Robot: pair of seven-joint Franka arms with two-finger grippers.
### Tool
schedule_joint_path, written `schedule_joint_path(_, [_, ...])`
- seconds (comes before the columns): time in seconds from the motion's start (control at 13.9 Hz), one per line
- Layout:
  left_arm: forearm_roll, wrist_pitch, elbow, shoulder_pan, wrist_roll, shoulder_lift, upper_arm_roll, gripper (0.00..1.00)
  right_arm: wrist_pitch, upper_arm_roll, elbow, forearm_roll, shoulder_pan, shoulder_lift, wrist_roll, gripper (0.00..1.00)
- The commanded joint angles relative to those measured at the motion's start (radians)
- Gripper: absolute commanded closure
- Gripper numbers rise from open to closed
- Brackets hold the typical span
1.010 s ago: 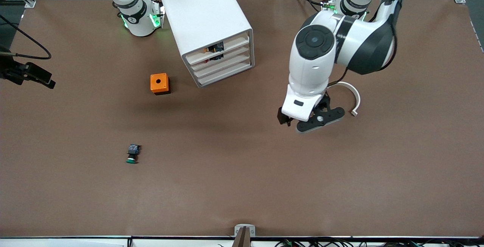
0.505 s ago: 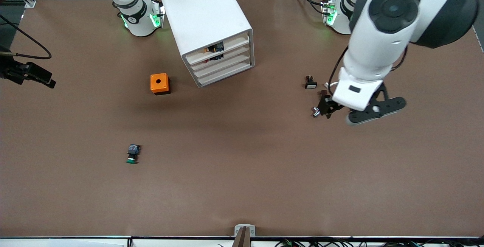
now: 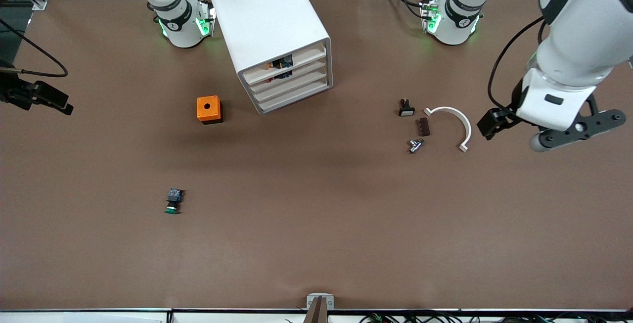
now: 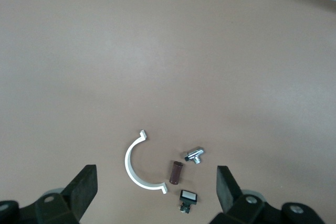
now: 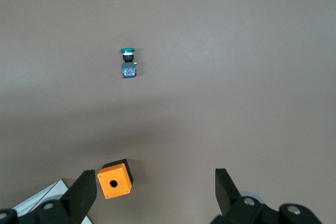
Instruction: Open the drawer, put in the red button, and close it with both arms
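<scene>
The white cabinet point(image 3: 267, 16) stands between the two arm bases. Its second-highest drawer point(image 3: 307, 68) sits flush with the other three. Small dark and orange bits show through a notch in the two upper fronts. No red button can be made out. My left gripper point(image 3: 498, 121) hangs open and empty over the table toward the left arm's end, beside a white curved piece point(image 3: 457, 117). From its wrist the left gripper point(image 4: 155, 196) looks down on that piece. My right gripper point(image 5: 155, 198) is open and empty, high over the orange box point(image 5: 115, 181).
A green-capped button point(image 3: 172, 202) lies nearer the front camera than the orange box point(image 3: 209, 109). Beside the curved piece point(image 4: 134, 169) lie a white-capped button point(image 3: 406, 108), a brown cylinder point(image 3: 423, 126) and a metal fitting point(image 3: 415, 145). My black right gripper hangs at the right arm's end.
The left arm has swung from over the middle of the table toward its own end, uncovering the small parts. Its gripper stays open. The right arm has not moved.
</scene>
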Motion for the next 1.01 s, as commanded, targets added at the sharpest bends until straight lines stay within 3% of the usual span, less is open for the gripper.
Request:
schedule_joint_path(0.0, [-0.051,-0.036,-0.031,0.067,0.09,-0.036,-0.019,0.0,-0.002,0.003,0.015,-0.017,0.001,0.003,0.007,0.0])
schedule_joint_path(0.14, [-0.073,-0.032,-0.085,0.135,0.118,-0.079,-0.065,0.0,0.02,0.003,0.016,-0.017,-0.003,0.011,0.006,0.0])
schedule_joint_path(0.43, [-0.081,0.035,-0.261,0.202,0.216,-0.214,-0.088,0.0,0.029,0.003,0.015,-0.015,-0.001,0.012,-0.001,0.0])
schedule_joint_path(0.58, [-0.113,0.074,-0.352,0.28,0.28,-0.277,-0.145,0.0,0.025,0.003,0.015,-0.015,-0.001,0.012,-0.001,0.0])
schedule_joint_path(0.94, [-0.113,0.164,-0.517,0.36,0.367,-0.391,-0.226,0.0,0.038,0.003,-0.015,-0.014,-0.006,0.004,0.009,0.0])
